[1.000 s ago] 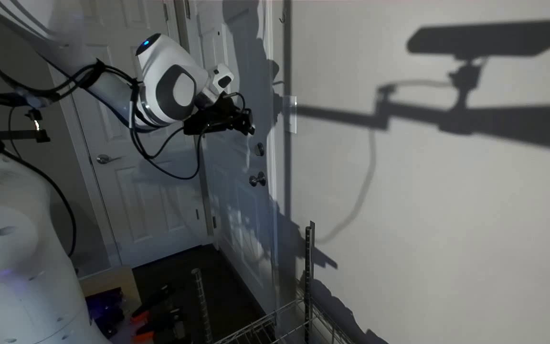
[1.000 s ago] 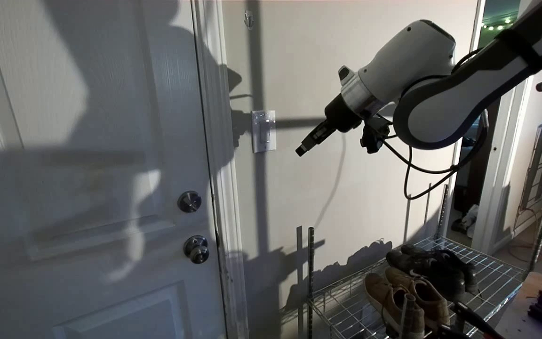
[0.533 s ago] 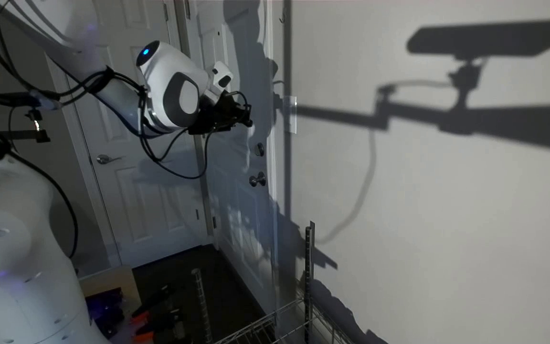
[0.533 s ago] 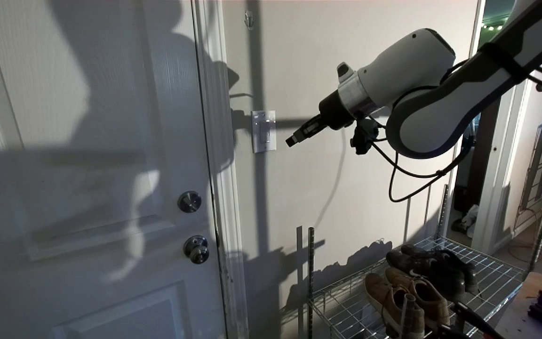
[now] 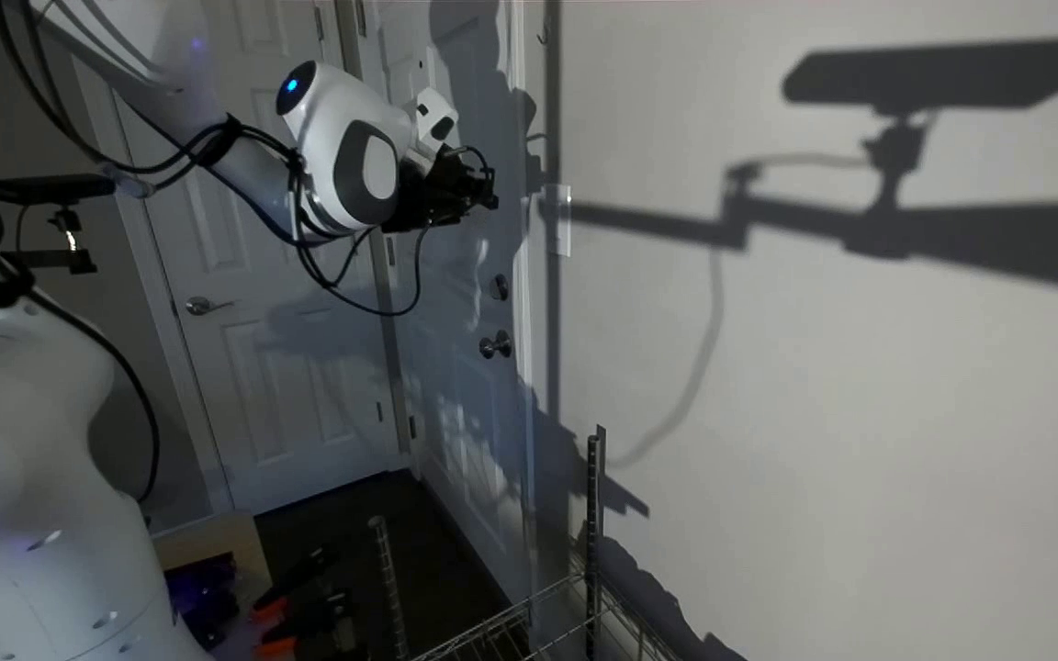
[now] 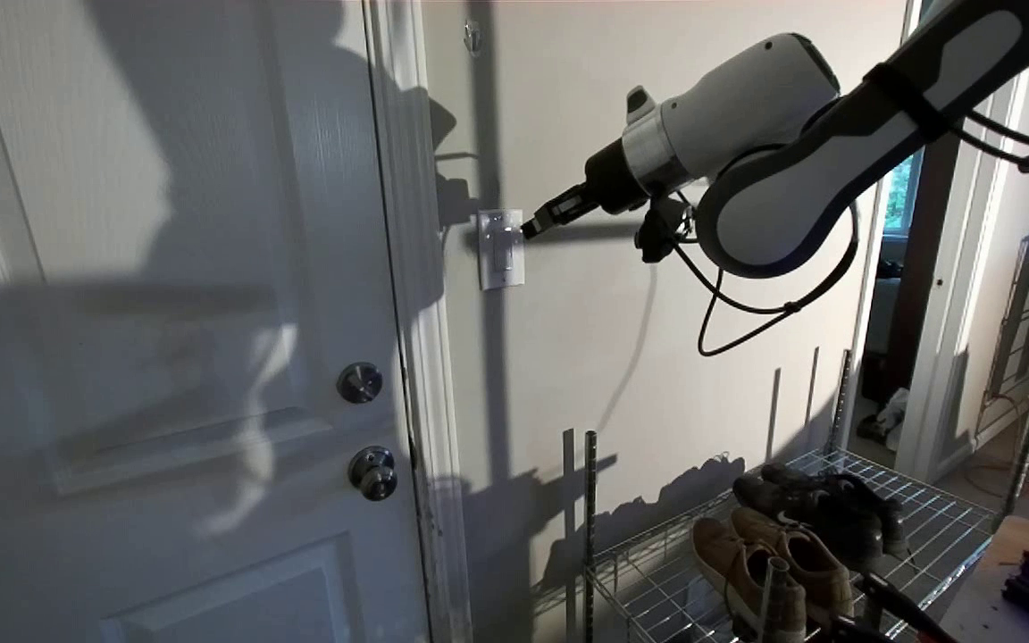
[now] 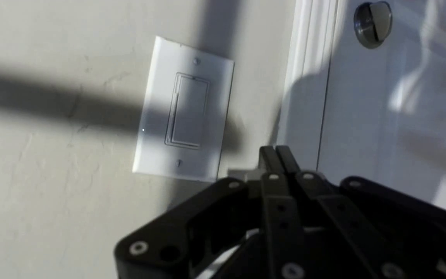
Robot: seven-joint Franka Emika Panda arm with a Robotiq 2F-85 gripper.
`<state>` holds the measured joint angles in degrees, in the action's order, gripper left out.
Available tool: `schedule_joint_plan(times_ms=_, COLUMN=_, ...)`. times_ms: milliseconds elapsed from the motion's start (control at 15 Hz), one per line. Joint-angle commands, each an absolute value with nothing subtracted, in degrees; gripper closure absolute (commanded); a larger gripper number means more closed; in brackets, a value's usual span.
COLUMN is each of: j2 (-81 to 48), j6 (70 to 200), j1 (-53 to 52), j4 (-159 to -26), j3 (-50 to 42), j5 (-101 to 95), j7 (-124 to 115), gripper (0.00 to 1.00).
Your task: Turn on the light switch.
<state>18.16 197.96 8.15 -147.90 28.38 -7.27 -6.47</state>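
The light switch is a white rocker in a white wall plate. In the wrist view the switch (image 7: 189,110) sits left of the fingertips, at a slant. It also shows in both exterior views, on the wall beside the door frame (image 6: 502,250) (image 5: 563,220). My black gripper (image 7: 278,151) is shut, with its fingertips together and nothing between them. In an exterior view the fingertips (image 6: 529,229) appear at the right edge of the plate, by its upper half. In the wrist view they lie to the right of the plate's lower edge. I cannot tell whether they touch the wall.
A white door (image 6: 211,357) with a deadbolt (image 6: 360,382) and a knob (image 6: 374,473) is beside the switch. A wire rack (image 6: 657,572) with shoes (image 6: 773,554) stands below the arm. A wall hook (image 6: 472,37) is above the switch. Shadows cross the wall and plate.
The arm has moved toward the switch. In one exterior view the fingertips went left and up to the plate's edge; in another the gripper went right and up. The switch looks unchanged.
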Motion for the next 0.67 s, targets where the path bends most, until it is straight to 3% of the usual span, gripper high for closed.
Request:
schedule_joint_plan(times_ms=0, j2=16.71, j6=197.95, j1=13.15, j4=-145.16, j3=32.82, j5=-4.89, j7=-4.85, gripper=0.94)
schedule_joint_plan(times_ms=600, j2=13.02, j6=197.88, j1=26.67, j4=-143.71, j3=44.21, j5=-1.75, j7=-5.16, gripper=0.94)
